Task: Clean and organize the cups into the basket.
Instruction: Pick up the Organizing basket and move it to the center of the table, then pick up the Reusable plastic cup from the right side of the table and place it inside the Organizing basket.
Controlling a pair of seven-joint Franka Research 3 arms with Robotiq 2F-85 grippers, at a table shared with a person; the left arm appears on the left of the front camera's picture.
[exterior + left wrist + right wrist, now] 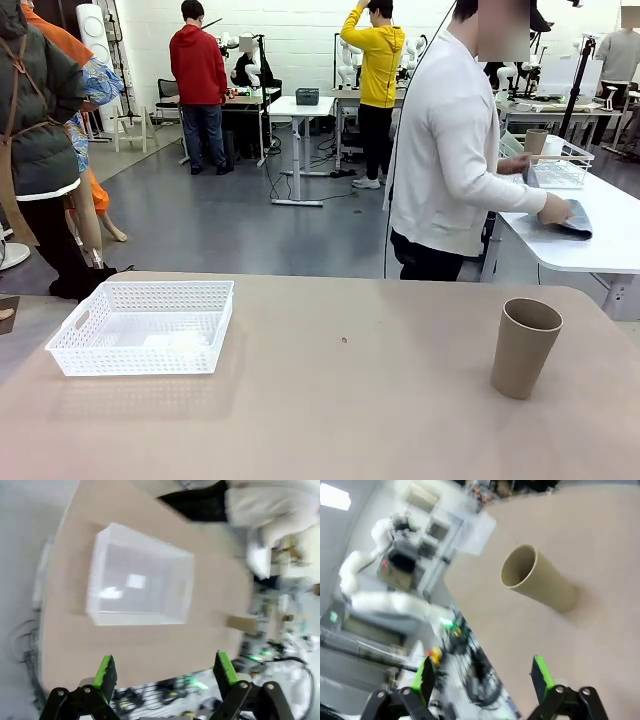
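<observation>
One white mesh basket (140, 358), one tan cup (524, 347) on the near table (340, 420), one left gripper (163, 672), one right gripper (482, 675).

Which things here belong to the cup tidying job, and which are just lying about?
Job: tan cup, upright on the near table; white mesh basket; second tan cup, in the wire basket on the far table; grey cloth under the person's hand, probably for cleaning.
Lying about: wire basket; dark speck on the near table.
</observation>
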